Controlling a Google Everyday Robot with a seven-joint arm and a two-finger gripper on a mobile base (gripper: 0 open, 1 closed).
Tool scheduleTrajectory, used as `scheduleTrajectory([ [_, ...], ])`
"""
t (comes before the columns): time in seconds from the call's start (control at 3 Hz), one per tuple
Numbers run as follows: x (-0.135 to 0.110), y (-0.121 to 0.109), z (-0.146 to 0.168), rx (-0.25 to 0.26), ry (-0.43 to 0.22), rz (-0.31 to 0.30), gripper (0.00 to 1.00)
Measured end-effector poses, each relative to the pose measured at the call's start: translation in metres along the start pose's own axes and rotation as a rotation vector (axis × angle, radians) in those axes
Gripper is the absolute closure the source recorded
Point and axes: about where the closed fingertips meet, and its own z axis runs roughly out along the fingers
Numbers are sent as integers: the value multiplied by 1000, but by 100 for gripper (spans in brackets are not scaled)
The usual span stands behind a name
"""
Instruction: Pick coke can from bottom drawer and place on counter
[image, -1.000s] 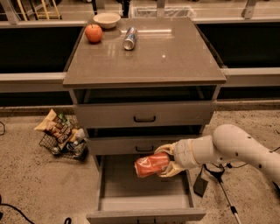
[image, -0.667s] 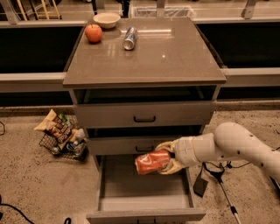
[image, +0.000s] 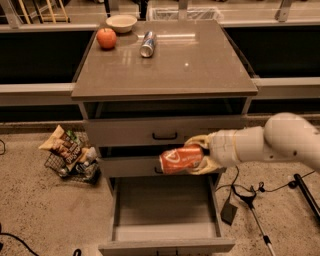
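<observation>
My gripper (image: 197, 155) is shut on the red-orange coke can (image: 181, 160), which lies sideways in its fingers. I hold it in front of the middle drawer, above the open bottom drawer (image: 165, 207), whose flat interior shows bare. My white arm reaches in from the right. The glossy grey-brown counter (image: 200, 65) is above, at the top of the cabinet.
On the counter's far left sit a red apple (image: 106, 38), a white bowl (image: 121, 23) and a silver-and-blue can (image: 147, 44) lying on its side. A wire basket of snack bags (image: 70, 155) stands on the floor left of the cabinet. Cables and a dark stand (image: 250, 200) lie at right.
The gripper has lifted the coke can a little higher, from above the bottom drawer to the level of the middle drawer front.
</observation>
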Motion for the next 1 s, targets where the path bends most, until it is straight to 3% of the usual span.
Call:
scheduleTrajectory([
  [0.33,-29,-67,-53,102,32,-66,100],
  [0.67,-29,-73,-52,105,32,-70,100],
  [1.0,-25,-114,-59,102,40,-111,100],
])
